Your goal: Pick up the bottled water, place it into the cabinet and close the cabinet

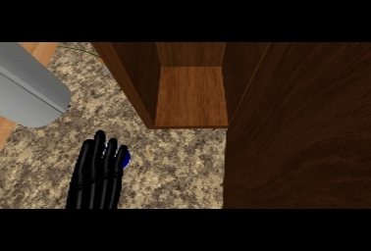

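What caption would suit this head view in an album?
A black hand rests on the speckled counter before an open wooden cabinet, something blue peeking behind its fingers.
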